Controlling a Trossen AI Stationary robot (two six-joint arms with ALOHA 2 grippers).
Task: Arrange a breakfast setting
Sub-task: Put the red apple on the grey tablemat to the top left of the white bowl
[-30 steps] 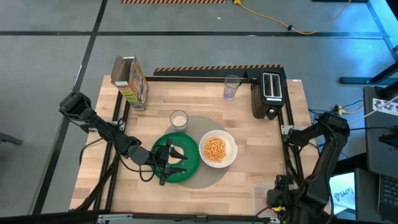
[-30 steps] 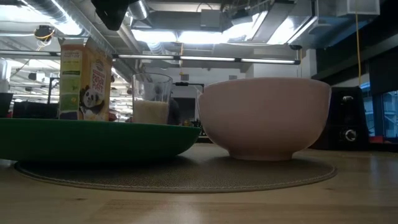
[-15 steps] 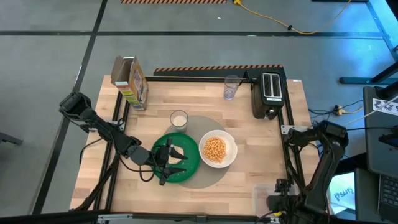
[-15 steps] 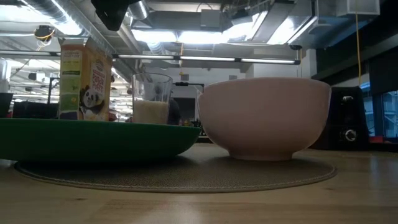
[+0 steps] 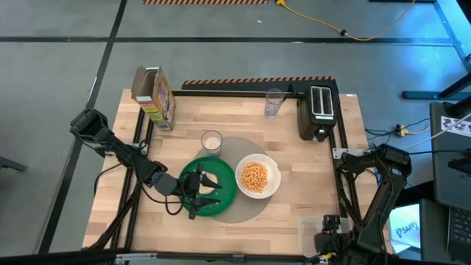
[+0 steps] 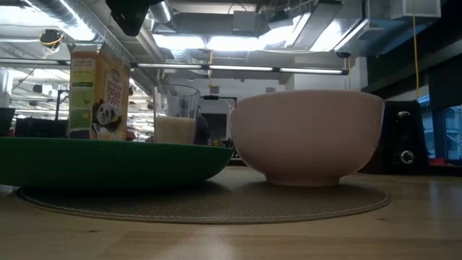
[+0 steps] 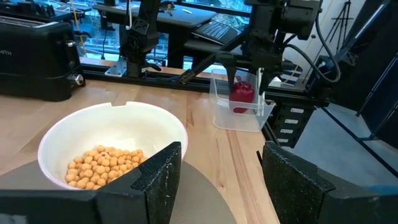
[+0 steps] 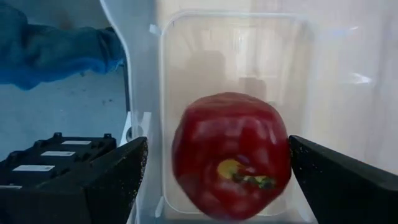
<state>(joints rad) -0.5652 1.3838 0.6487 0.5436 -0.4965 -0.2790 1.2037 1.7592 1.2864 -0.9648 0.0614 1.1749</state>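
A round green plate (image 5: 221, 193) and a white bowl (image 5: 256, 177) of cereal balls sit on a round grey mat (image 5: 246, 210). A small milk glass (image 5: 211, 140) stands at the mat's far edge. My left gripper (image 5: 206, 188) is open and empty over the plate. A red apple (image 8: 231, 155) lies in a clear container (image 7: 244, 118) at the table's near right corner. My right gripper (image 8: 217, 152) points down into the container, open, with one finger on each side of the apple. It also shows in the left wrist view (image 7: 247, 78). No spoon shows, but a pale bagel-like piece lies on the plate.
A cereal box (image 5: 154, 96) stands at the far left, and an empty glass (image 5: 273, 103) and a black toaster (image 5: 318, 110) at the far right. Bare wood lies between the bowl and the container. Something blue (image 8: 56, 50) shows beyond the table's edge.
My right arm has shifted toward the table's near edge and come lower over the clear container. The left arm and the tableware have kept still.
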